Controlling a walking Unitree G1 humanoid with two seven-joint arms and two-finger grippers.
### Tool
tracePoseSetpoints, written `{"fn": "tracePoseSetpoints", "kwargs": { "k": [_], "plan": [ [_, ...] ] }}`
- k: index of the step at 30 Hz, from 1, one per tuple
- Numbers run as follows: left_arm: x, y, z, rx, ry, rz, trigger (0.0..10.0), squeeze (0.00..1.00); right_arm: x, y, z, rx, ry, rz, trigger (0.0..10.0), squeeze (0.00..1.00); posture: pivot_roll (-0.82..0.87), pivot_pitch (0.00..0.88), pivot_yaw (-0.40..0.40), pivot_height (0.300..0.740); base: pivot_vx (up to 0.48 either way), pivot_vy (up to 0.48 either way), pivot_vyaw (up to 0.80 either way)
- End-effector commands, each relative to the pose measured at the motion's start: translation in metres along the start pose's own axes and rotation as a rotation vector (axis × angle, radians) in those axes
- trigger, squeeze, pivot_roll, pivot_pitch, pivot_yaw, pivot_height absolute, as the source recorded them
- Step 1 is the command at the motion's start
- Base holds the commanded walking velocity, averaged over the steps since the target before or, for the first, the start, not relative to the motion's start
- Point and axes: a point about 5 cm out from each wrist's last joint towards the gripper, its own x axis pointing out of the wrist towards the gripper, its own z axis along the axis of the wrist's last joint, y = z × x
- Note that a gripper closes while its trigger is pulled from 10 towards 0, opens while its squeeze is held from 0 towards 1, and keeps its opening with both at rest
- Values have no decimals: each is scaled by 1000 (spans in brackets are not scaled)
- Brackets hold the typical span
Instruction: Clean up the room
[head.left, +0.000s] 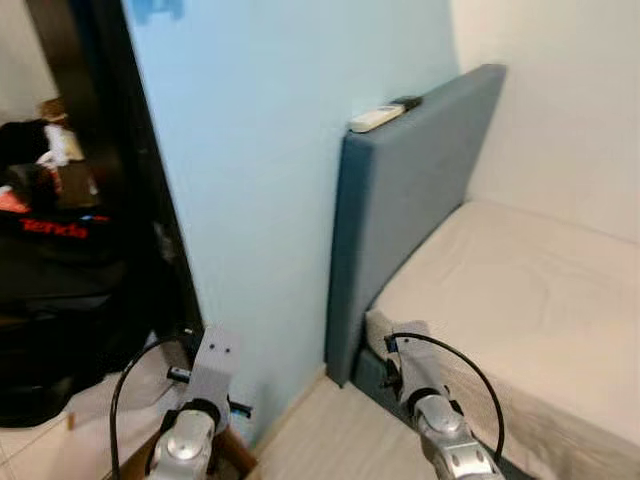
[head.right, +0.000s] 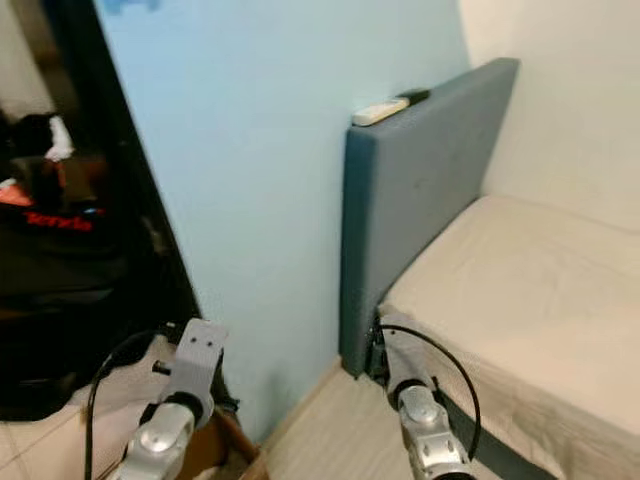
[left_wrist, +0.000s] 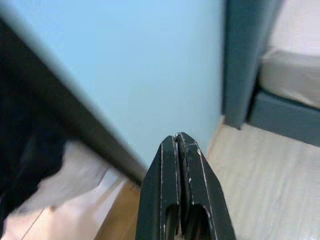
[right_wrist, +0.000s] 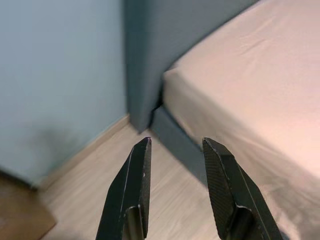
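A white remote control (head.left: 376, 117) and a dark one (head.left: 406, 102) lie on top of the blue-grey headboard (head.left: 400, 200). Beside it is the bed with a beige mattress (head.left: 520, 300). My left gripper (left_wrist: 180, 142) is shut with nothing in it and points at the light blue wall near the floor. My right gripper (right_wrist: 175, 147) is open and empty, held above the wooden floor by the bed's corner. Both silver arms rise from the lower edge of the eye views, the left arm (head.left: 205, 400) and the right arm (head.left: 430, 410).
A light blue wall (head.left: 260, 180) stands straight ahead. To its left, a dark doorway holds a black bag (head.left: 60, 270) with red lettering and clutter. A brown cardboard edge (head.right: 215, 445) lies by the left arm. Pale wooden floor (head.left: 340, 440) runs between wall and bed.
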Motion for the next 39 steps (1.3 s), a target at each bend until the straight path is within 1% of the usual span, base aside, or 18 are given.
{"fn": "tracePoseSetpoints", "kwargs": {
  "k": [1,12,22,29,39],
  "plan": [
    [1,-4,-1,1,6,-15,10000,0,-1,-1,-1,-2,-1,-10,10000,0,-26,0,-6,740,0,0,-800],
    [3,-8,0,-3,-5,-29,10000,0,-1,-3,0,-3,0,-16,10000,0,-34,0,-5,740,0,0,-800],
    [3,-5,0,1,-13,-18,10000,0,-1,-1,0,-6,3,-11,10000,0,-32,0,-7,740,0,0,-800],
    [4,-5,1,2,-16,-17,10000,0,0,-2,1,-4,6,-14,10000,0,-35,0,-7,740,0,0,-800],
    [3,-7,3,-24,-39,-32,10000,0,-1,-3,0,-4,9,-13,10000,0,-37,0,-8,740,0,0,-800]
  ]
}}
